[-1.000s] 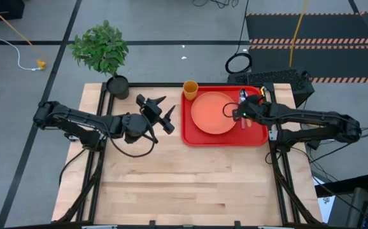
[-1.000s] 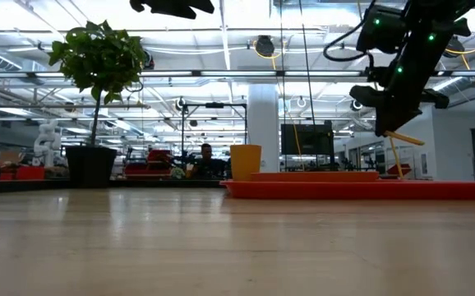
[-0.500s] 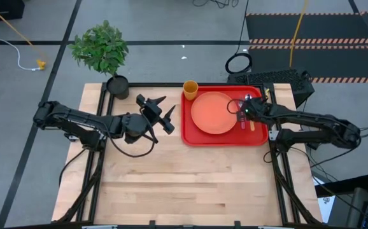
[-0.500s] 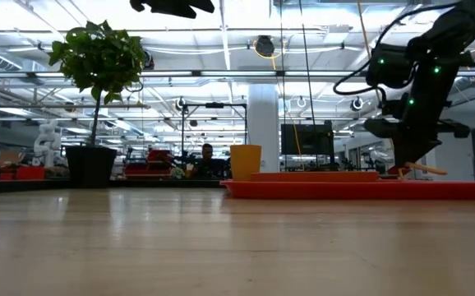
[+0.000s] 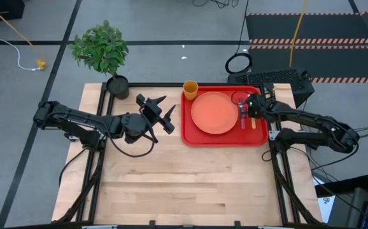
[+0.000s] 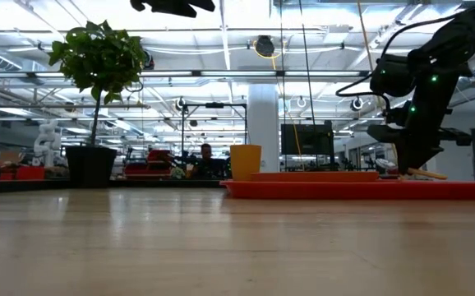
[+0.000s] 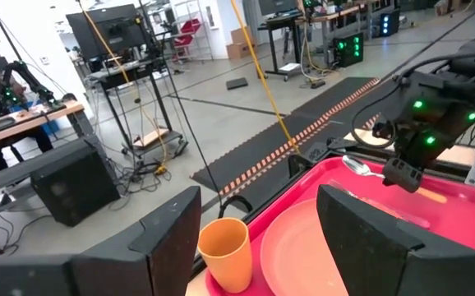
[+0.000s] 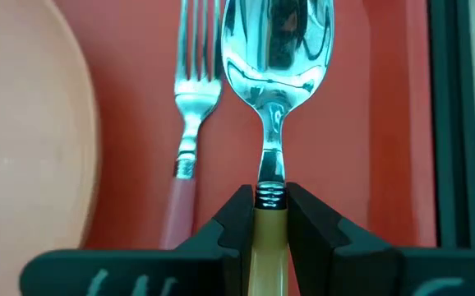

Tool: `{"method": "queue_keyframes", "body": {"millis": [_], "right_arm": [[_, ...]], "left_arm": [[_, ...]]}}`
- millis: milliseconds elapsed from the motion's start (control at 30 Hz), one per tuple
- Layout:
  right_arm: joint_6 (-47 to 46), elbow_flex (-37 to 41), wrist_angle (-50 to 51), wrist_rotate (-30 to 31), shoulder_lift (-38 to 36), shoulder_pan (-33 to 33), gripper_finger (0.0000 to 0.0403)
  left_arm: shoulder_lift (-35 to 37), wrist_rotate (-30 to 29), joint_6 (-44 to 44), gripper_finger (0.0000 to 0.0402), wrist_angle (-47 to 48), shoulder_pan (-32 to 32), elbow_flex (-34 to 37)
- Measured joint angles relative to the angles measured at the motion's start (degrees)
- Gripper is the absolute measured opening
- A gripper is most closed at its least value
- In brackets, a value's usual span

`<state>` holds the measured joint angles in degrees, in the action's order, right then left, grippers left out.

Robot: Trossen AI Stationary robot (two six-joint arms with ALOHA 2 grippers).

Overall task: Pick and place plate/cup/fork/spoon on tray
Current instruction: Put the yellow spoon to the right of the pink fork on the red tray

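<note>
The red tray [image 5: 193, 135] lies at the table's far right. On it are the salmon plate [image 5: 213, 113], the amber cup [image 5: 190, 88] at its far left corner, and the fork [image 8: 190, 107], which lies flat right of the plate. My right gripper [image 5: 251, 108] is low over the tray's right part and shut on the spoon [image 8: 277, 49], just right of the fork. The spoon lies about level near the tray floor [image 6: 422, 173]; I cannot tell whether it touches. My left gripper [image 5: 162, 111] is open and empty, raised left of the tray. My right gripper pinches the spoon's orange handle [image 8: 270, 230] between its two fingers, right behind the metal neck. The fingers come from above and lie across the handle. The spoon points its bowl [image 8: 277, 49] toward the table's far edge, alongside the fork.
A black pot with a green plant [image 5: 116, 84] stands at the table's far left corner. The tray's raised rim [image 6: 344, 188] runs around the plate and cutlery. The bare wooden table [image 5: 184, 184] stretches over the near half.
My right gripper has gone down and a little toward the table's right and far edges with the spoon. The spoon, held tilted above the tray a second ago, is now about level, low beside the fork. The gripper stays shut on it.
</note>
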<state>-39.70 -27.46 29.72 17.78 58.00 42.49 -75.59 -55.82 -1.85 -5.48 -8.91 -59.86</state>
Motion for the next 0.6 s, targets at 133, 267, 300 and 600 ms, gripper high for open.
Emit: {"method": "queue_keyframes", "body": {"millis": [133, 267, 300, 600], "right_arm": [[1.79, 0.02, -0.61, -0.43, 1.62, 2.34, 0.0045], [2.92, 0.02, -2.96, -2.99, 4.14, 3.14, 0.0045], [2.92, 0.02, -3.58, -3.03, 4.84, 3.25, 0.0045], [2.73, 0.03, -7.01, -3.01, 10.49, 3.37, 0.0045]], "left_arm": [[0.00, 0.01, -0.89, 0.0246, -1.19, -0.02, 0.00], [0.00, 0.25, -1.26, 0.0246, -1.37, -0.02, 0.00], [0.00, 0.27, -1.59, 0.0246, -1.53, -0.02, 0.00], [0.00, 0.32, -2.55, 0.0246, -2.07, -0.02, 0.00]]}}
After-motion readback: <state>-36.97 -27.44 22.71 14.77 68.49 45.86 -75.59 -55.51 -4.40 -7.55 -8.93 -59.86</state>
